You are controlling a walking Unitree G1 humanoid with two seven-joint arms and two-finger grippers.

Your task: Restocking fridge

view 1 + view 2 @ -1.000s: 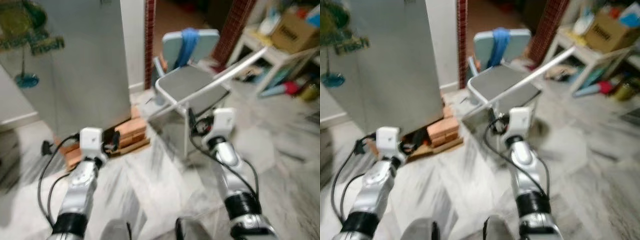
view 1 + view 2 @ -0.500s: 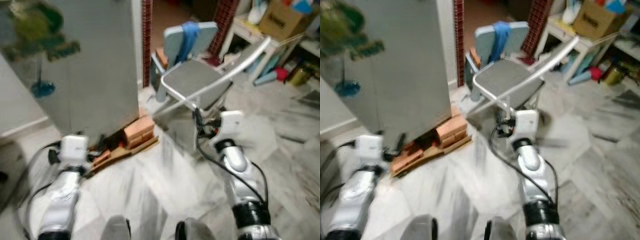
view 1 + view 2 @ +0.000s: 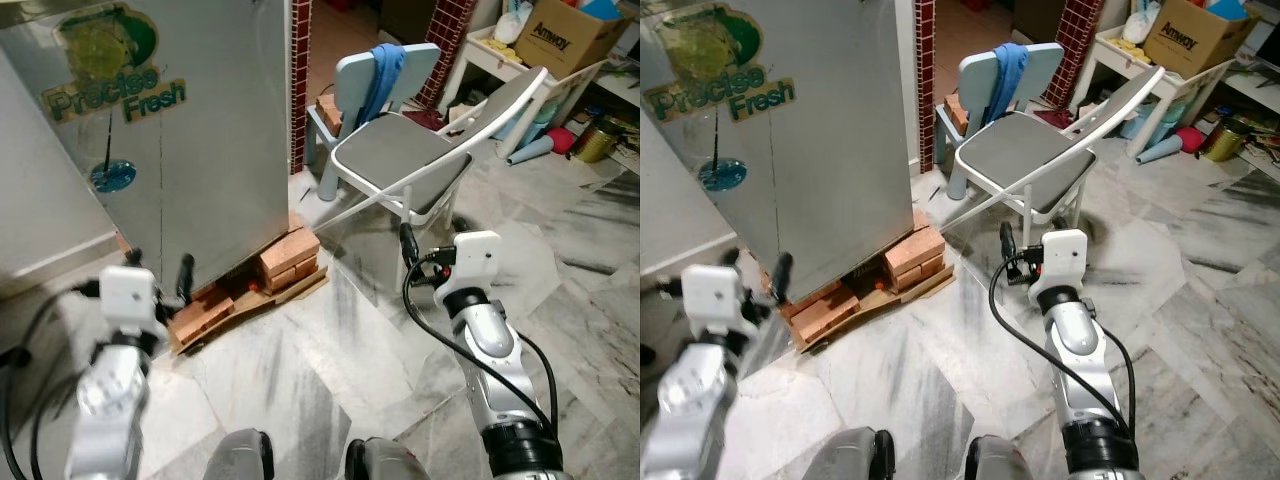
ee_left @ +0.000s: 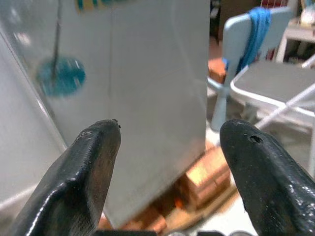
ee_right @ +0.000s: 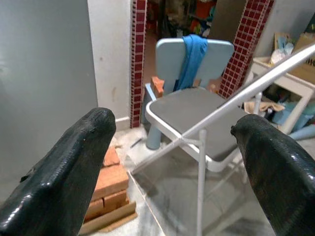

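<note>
A robot looks down at a marble floor (image 3: 330,340) in a cluttered home. Its 2 silver arms reach forward from the bottom of the head views.

The fridge (image 3: 190,150), the thing this task is about, stands ahead and to the left. Its grey door is closed and carries a sticker reading "Precise Fresh". The fridge sits raised on a stack of bricks (image 3: 290,255) and a wooden board.

The left gripper (image 4: 167,162) is held low in front of the fridge, near its bottom corner but apart from it. Its 2 black fingers (image 4: 86,167) are spread wide and hold nothing.

The right gripper (image 5: 172,162) points toward a grey folding chair (image 3: 400,165) just right of the fridge. Its fingers are also spread wide and empty. Behind the folding chair stands a small pale blue chair (image 3: 385,70) with a blue cloth (image 3: 383,75) hung over its back. Further right are a white shelf and a cardboard box (image 3: 570,35).

No food or drink to stock can be seen in either gripper or nearby, so restocking looks barely begun.

Risks from here: the folding chair stands close to the right arm, so a forward step or swing could knock it. The fridge rests on loose-looking bricks, so a hard pull on the door might rock it. The board at floor level could catch the robot's foot.
</note>
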